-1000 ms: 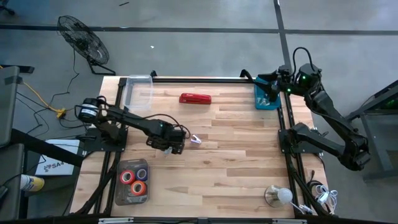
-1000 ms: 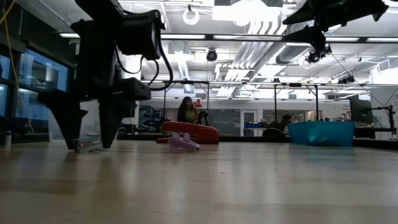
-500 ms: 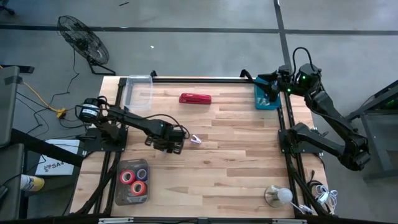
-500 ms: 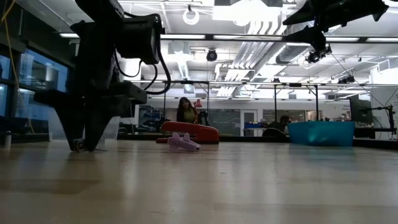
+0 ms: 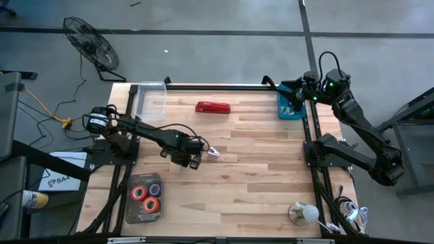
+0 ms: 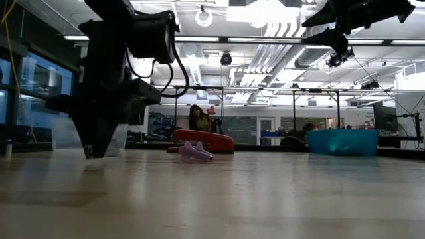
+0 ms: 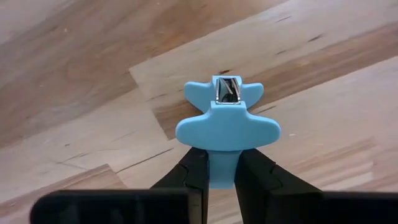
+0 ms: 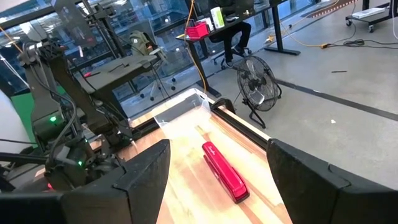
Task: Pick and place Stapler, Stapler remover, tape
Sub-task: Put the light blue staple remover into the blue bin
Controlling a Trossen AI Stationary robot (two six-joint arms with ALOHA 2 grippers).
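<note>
My left gripper (image 5: 193, 161) stands at the table's middle left, shut on a blue staple remover (image 7: 227, 124). A second, pale purple staple remover (image 5: 213, 152) lies on the wood just to its right. The red stapler (image 5: 213, 107) lies flat toward the far edge. Tape rolls (image 5: 144, 195) sit in a dark tray near the left front. My right gripper (image 5: 293, 102) hangs open over the blue bin (image 5: 291, 108) at the far right, nothing between its fingers. My left gripper pinches the blue staple remover's narrow rear stem (image 7: 221, 175) between its two fingers (image 7: 194, 180). The fingers point down, slanting from the table's left. The winged body and metal claws stick out past the fingertips, low over the wood; whether it still rests there I cannot tell.
A clear plastic container (image 5: 149, 100) stands at the far left corner. The dark tray (image 5: 130, 207) with the rolls is at the left front. A lamp (image 5: 304, 213) sits at the right front. Bare wood spreads over the middle and right of the table (image 5: 258, 176).
My left gripper has shut: its fingers stood wide apart a second ago and now meet on the blue staple remover. It has stayed low at the table.
</note>
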